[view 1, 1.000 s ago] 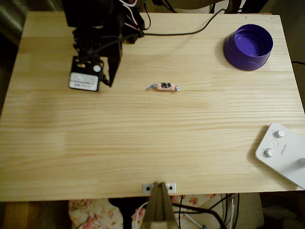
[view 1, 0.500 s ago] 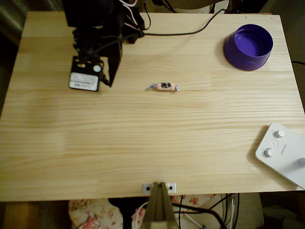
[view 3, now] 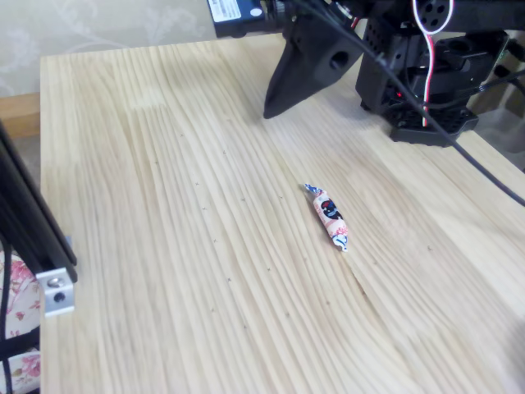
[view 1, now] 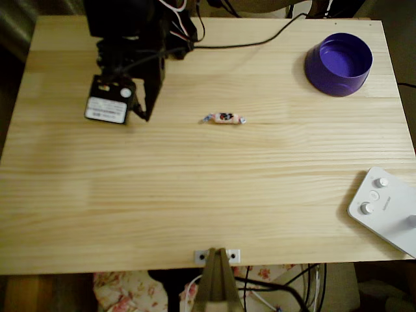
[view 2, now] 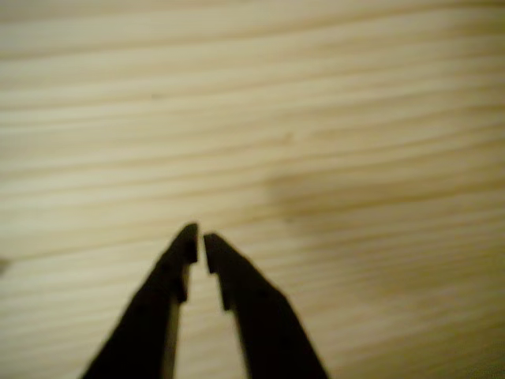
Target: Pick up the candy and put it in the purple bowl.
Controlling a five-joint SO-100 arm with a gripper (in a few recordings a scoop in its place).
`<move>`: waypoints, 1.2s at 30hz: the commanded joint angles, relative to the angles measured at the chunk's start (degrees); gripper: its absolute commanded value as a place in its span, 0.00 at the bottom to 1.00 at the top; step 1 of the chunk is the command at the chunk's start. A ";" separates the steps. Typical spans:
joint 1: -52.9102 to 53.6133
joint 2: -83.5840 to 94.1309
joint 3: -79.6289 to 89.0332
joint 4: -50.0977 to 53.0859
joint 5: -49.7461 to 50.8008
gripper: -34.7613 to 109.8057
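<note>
Tool [view 2: 197,241] further left — tips blurred

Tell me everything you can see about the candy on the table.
The candy is a small oblong sweet in a pinkish wrapper with dark marks and twisted pale ends. It lies flat on the bare wooden table, near the middle toward the far side, long axis across the overhead view. Nothing touches it: the gripper hangs well to its left and the purple bowl sits far right.
</note>
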 commanded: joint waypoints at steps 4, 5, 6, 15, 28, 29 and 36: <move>0.53 0.79 -1.93 -2.20 -0.09 0.23; 0.79 0.79 -2.20 -2.29 -0.26 0.23; 0.97 0.53 -2.55 -2.29 -0.35 0.23; -0.18 -2.64 -6.06 -1.23 0.00 0.23; -6.59 -18.98 -25.49 2.72 -8.96 0.23; -7.65 -20.83 -27.42 3.25 -11.51 0.23; -11.95 -27.16 -33.05 2.64 -15.29 0.23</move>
